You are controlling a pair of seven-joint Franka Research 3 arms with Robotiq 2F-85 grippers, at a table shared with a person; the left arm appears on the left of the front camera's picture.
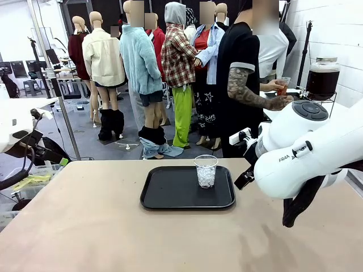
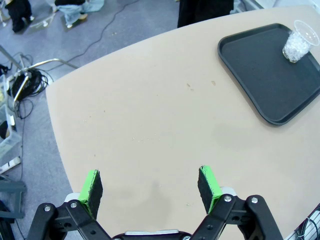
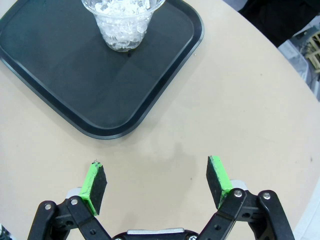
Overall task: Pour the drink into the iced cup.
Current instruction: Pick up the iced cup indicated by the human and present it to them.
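- In the front view we see the iced cup (image 1: pixel 206 171) upright on a black tray (image 1: pixel 170 198) at mid-table, within reach of both arms and the person. The drink (image 1: pixel 322 84) sits dark in a lidded jar (image 1: pixel 324 63) beyond the table's far right. Beside it the person's hand (image 1: pixel 276 86) holds a small cup (image 1: pixel 283 83) of amber liquid, probably drawn off for pouring.
- In the left wrist view we find the left gripper (image 2: pixel 150 186) above bare table (image 2: pixel 150 110), fingers spread and empty. The tray and iced cup lie well apart from it.
- In the right wrist view the right gripper (image 3: pixel 156 186) hovers just short of the tray's edge, fingers apart, holding nothing. We judge it is parked there to leave the iced cup clear.
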